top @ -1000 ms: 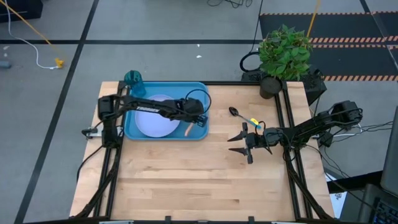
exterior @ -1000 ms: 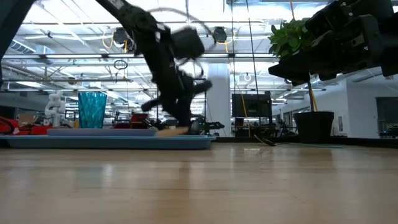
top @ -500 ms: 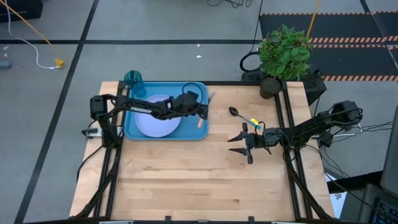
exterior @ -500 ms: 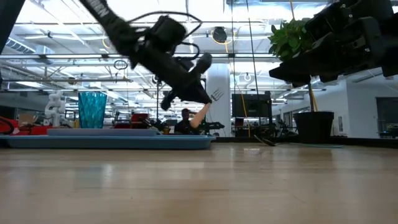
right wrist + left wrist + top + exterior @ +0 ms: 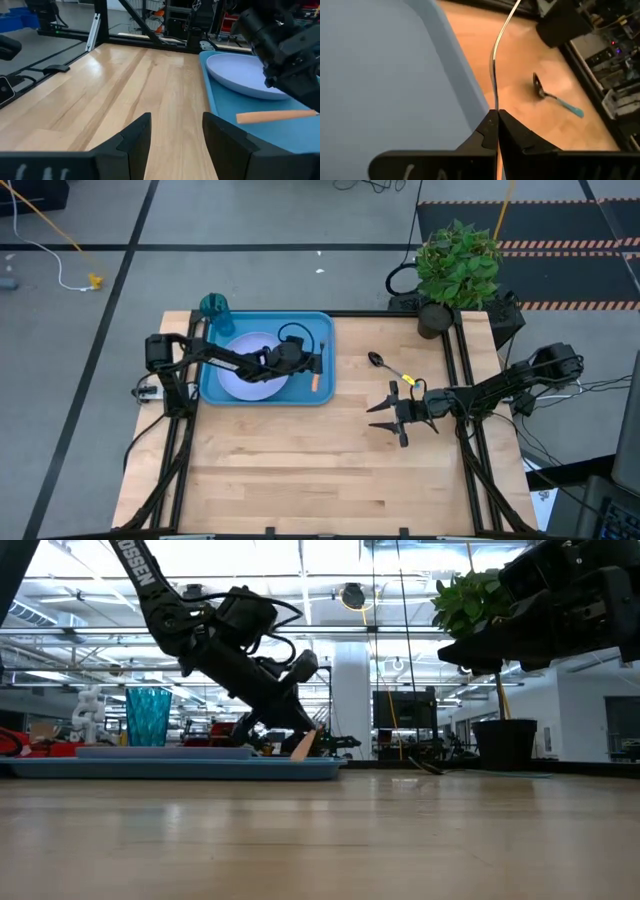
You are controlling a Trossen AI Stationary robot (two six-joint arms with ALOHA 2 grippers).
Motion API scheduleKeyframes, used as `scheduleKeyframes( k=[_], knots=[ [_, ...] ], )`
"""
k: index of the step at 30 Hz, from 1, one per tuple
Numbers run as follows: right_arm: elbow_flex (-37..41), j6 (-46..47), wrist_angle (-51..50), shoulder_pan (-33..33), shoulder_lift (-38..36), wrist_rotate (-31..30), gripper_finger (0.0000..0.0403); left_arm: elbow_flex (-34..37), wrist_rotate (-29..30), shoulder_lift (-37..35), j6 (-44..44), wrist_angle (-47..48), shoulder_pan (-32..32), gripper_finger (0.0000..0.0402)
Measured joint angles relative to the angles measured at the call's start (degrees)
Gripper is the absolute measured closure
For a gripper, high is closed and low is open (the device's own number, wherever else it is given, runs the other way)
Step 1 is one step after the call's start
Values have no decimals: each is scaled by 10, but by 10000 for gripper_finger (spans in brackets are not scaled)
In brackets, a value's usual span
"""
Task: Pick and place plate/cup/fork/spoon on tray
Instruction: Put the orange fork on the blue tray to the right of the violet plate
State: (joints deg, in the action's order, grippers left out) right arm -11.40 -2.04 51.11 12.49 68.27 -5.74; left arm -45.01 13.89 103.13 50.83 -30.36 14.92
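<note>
The blue tray (image 5: 228, 390) holds the pale plate (image 5: 246, 370). The teal cup (image 5: 213, 305) stands by the tray's far left corner, on the table or on the tray I cannot tell. My left gripper (image 5: 311, 367) is over the tray's right part, shut on the fork (image 5: 314, 381). The spoon (image 5: 384, 364) lies on the table right of the tray, and also shows in the left wrist view (image 5: 540, 88). My right gripper (image 5: 385, 416) is open and empty, well above the table, just nearer than the spoon. My left gripper pinches the fork between its two fingertips at the thin metal neck (image 5: 494, 102), seen edge-on. The fingers come from the table's left, slanting down, and lie across the fork. The orange handle (image 5: 301, 745) hangs tilted low over the tray; whether it touches, I cannot tell.
A potted plant (image 5: 456, 268) stands at the table's far right corner. Bare wood lies across the table's near half. In the right wrist view the tray (image 5: 227, 107), the plate (image 5: 245, 74) and the fork's handle (image 5: 275, 116) lie ahead of my right gripper (image 5: 176, 135).
My left gripper has raised the fork off the tray with its tines tipped up, then brought it partway down again, ending a little higher than it began. The fork now hangs low over the tray's right part.
</note>
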Motion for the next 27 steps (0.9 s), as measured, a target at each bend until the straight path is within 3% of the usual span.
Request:
scheduleKeyframes(
  k=[7,10,13,22,27],
  knots=[
    [0,-1,-4,0,0,-1,232,0,-44,0,-4,-22,4,397],
    [0,-1,-4,0,0,-1,232,0,-89,-7,-49,-70,1,399],
    [0,-1,-5,0,0,0,232,-1,-126,-22,-90,-50,12,398],
    [0,8,-25,0,0,0,232,5,-143,-24,-92,-29,41,396],
    [0,12,-28,0,0,0,232,65,-126,-26,-32,-111,41,397]
  ],
)
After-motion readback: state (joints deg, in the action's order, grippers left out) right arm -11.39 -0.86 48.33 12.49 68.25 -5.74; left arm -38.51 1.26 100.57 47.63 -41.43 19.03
